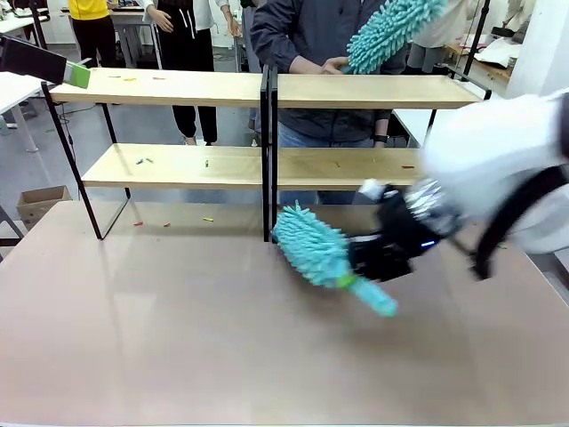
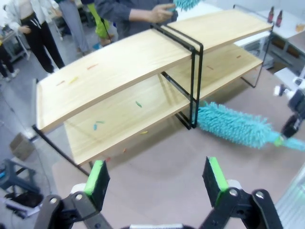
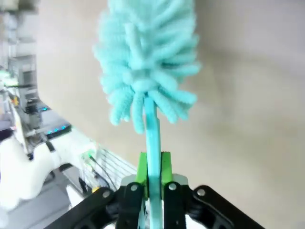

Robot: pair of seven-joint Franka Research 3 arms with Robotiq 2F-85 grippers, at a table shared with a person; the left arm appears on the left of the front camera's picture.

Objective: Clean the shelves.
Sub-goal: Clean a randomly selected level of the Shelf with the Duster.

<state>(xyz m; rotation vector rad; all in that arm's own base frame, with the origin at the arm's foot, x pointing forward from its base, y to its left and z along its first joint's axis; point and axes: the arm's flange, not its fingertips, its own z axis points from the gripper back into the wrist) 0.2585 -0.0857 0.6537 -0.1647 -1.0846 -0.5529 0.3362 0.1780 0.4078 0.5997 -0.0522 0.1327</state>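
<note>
The shelves, two light wood racks (image 1: 178, 165) in black frames, stand side by side across the table's far half; from the left wrist they run diagonally (image 2: 124, 62). Small coloured scraps (image 1: 142, 161) lie on the boards. My right gripper (image 1: 378, 258) is shut on the handle of a teal fluffy duster (image 1: 311, 245), whose head moves low over the table by the middle posts. The right wrist view shows the pads (image 3: 165, 168) clamping the handle (image 3: 152, 129). My left gripper (image 2: 156, 183) (image 1: 78, 75) hangs open and empty, high at the racks' left end. A person's hand (image 1: 336, 64) holds a second teal duster (image 1: 391, 31) over the top right board.
More scraps (image 1: 207, 219) lie on the table (image 1: 178, 338) under the left rack. A cardboard box (image 1: 40, 203) sits on the floor at left. Other people stand behind the racks. The near half of the table is bare.
</note>
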